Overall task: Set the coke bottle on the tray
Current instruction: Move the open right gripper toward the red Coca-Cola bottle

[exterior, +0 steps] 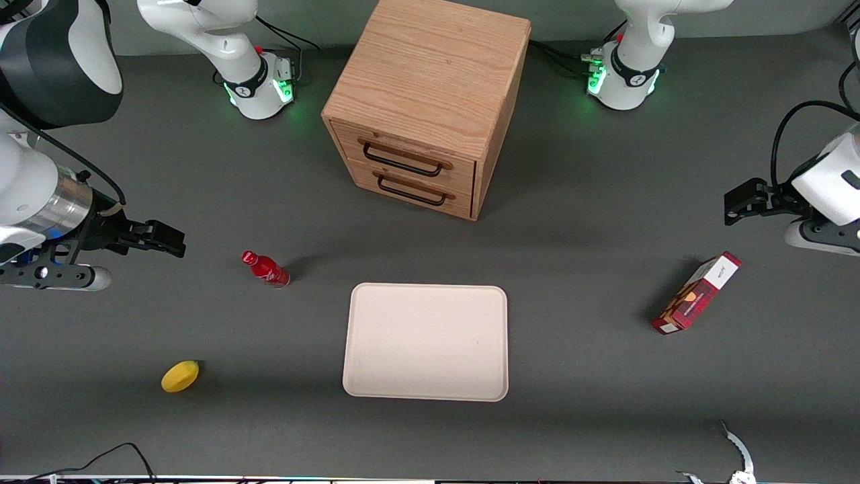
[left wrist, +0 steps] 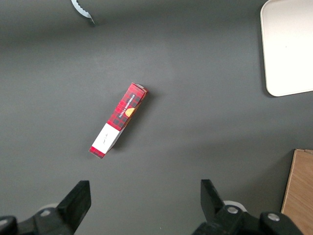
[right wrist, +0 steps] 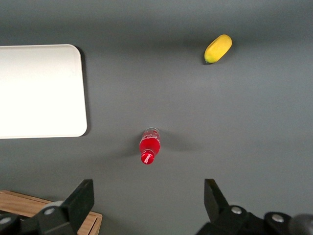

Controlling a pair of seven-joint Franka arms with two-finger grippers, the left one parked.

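Observation:
The coke bottle [exterior: 266,269] is small, slim and red with a red cap; it stands on the grey table beside the tray [exterior: 426,341], toward the working arm's end. It also shows in the right wrist view [right wrist: 149,145], seen from above. The tray is a large flat cream rectangle lying nearer the front camera than the wooden cabinet; its corner shows in the right wrist view [right wrist: 39,90]. My gripper [exterior: 168,240] hovers high above the table, toward the working arm's end from the bottle, apart from it. Its fingers [right wrist: 83,198] are wide open and empty.
A wooden two-drawer cabinet [exterior: 423,101] stands at the table's middle, farther from the front camera than the tray. A yellow lemon [exterior: 180,376] lies nearer the front camera than the bottle. A red-and-white box [exterior: 696,293] lies toward the parked arm's end.

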